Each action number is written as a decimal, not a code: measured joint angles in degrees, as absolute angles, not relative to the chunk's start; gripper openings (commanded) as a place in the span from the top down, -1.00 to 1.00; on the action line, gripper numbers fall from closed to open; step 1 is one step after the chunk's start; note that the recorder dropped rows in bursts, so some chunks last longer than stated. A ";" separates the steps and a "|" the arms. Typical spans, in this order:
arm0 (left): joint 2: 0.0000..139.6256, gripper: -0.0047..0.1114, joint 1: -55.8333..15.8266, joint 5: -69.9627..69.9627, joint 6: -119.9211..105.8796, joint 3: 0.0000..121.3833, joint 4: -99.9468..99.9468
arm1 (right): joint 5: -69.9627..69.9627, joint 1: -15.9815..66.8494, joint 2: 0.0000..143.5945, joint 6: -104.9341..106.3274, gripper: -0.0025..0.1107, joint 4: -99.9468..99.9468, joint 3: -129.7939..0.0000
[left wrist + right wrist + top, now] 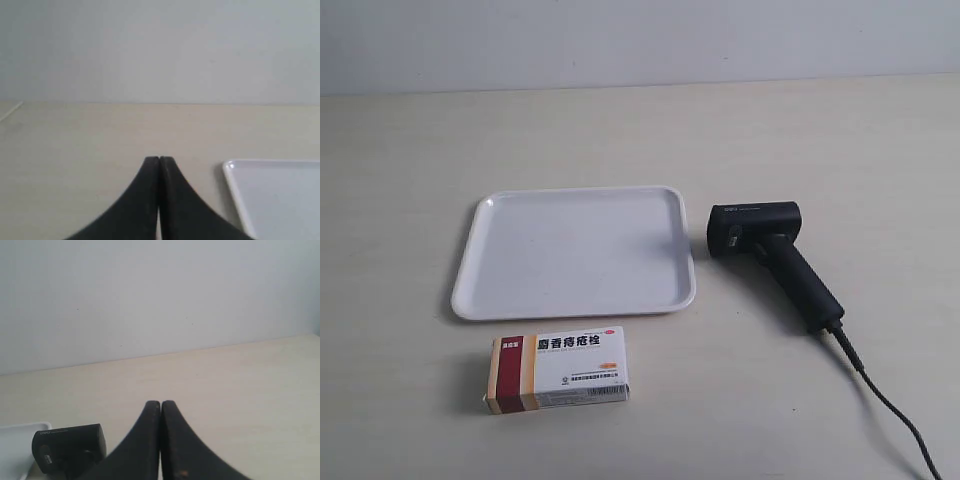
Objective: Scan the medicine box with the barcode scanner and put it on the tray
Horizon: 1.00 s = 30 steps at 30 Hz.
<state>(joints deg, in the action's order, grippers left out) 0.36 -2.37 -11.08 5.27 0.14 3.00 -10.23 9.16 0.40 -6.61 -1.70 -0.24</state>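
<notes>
The medicine box (557,369) lies flat on the table in the exterior view, in front of the tray (470,262), with its red and tan band toward that view's left. The barcode scanner (772,256) lies on its side beside the tray's right edge, its cable (885,400) trailing to the lower right. No arm shows in the exterior view. My left gripper (159,159) is shut and empty, with a corner of the tray (235,192) beside it. My right gripper (160,403) is shut and empty too, the scanner's head (70,447) off to one side.
The table is pale beige with a plain light wall (640,40) along its far edge. Nothing lies on the tray's flat white surface.
</notes>
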 measured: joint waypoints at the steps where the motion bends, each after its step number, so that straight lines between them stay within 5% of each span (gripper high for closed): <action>1: 0.36 0.89 -2.37 -11.08 6.78 0.14 2.38 | -10.27 9.16 0.40 -6.61 0.96 -1.70 -0.24; 18: 4.13 0.92 -2.37 9.54 16.09 0.02 1.15 | -0.43 9.16 0.40 -8.91 0.96 -1.70 -0.24; 25: 27.83 0.92 -2.37 14.35 13.65 4.07 5.65 | 5.22 9.16 0.40 -19.47 0.96 -1.70 -0.24; 30: 50.38 0.92 -4.31 16.13 31.46 11.29 32.25 | 4.92 9.16 0.40 -20.31 0.96 -1.70 -0.24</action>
